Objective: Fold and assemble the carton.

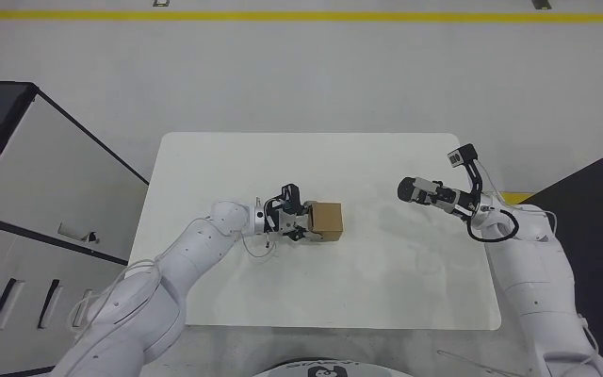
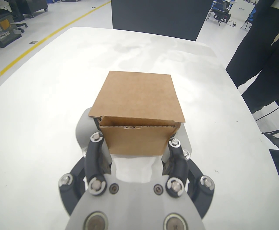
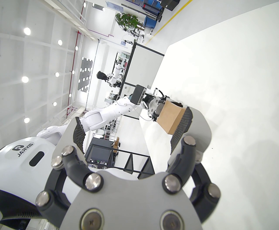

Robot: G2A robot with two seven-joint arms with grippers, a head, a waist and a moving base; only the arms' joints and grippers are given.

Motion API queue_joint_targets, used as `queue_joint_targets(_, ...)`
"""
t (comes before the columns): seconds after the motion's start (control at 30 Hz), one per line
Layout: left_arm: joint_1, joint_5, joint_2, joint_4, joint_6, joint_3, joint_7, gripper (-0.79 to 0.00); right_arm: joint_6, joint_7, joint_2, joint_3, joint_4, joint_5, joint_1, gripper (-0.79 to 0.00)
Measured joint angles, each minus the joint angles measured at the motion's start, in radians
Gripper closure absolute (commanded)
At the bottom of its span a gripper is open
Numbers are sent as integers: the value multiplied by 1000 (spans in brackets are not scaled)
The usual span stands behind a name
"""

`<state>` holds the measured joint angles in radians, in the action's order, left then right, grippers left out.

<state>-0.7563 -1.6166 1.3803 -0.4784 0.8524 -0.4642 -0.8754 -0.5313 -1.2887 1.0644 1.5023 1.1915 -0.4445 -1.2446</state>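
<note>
We see a white table (image 1: pixel 283 160) (image 2: pixel 43 87) (image 3: pixel 218 65) w/ rounded corners; it takes up the middle of the top view. Beyond the table's far edge in the L wrist view stands a dark panel (image 2: pixel 157 17), upright on the floor.

Next, the carton (image 1: pixel 327 219) (image 2: pixel 137 98) (image 3: pixel 169 118): brown corrugated board, already in box shape, sitting on the table approx at its middle. Its top panel lies flat. On the face toward the L arm, a flap is tucked under that top panel. We note a thin gap & a bit of ragged corrugated edge along the seam, plus small notches at both upper corners.

L gripper (image 1: pixel 300 226) (image 2: pixel 136 139) (image 3: pixel 155 106): low at table level, up against the carton's side that faces the L arm. Its two fingers straddle that end, one on each side wall. The finger pads are partly hidden by the board, so how firm any grip on the carton is we can't say.

R gripper (image 1: pixel 407 188) (image 3: pixel 130 128): over the R part of the table, aimed toward the carton but well apart from it. Fingers spread wide, ribbed pads (image 3: pixel 182 126) facing each other, nothing btwn them.
</note>
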Motion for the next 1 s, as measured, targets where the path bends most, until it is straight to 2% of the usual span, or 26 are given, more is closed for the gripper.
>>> queue_joint_targets(0.3, 7, -15, 4, 29, 2, 6, -43, -785, 0, 0, 0, 0, 0, 0, 0, -785)
queue_joint_targets(0.53, 11, -28, -4, 47, -4, 5, -94, -785, 0, 0, 0, 0, 0, 0, 0, -785)
queue_joint_targets(0.73, 10, -15, -29, 50, -23, -7, -115, -785, 0, 0, 0, 0, 0, 0, 0, -785)
queue_joint_targets(1.0, -9, 3, -92, -9, -37, -21, -129, -785, 0, 0, 0, 0, 0, 0, 0, -785)
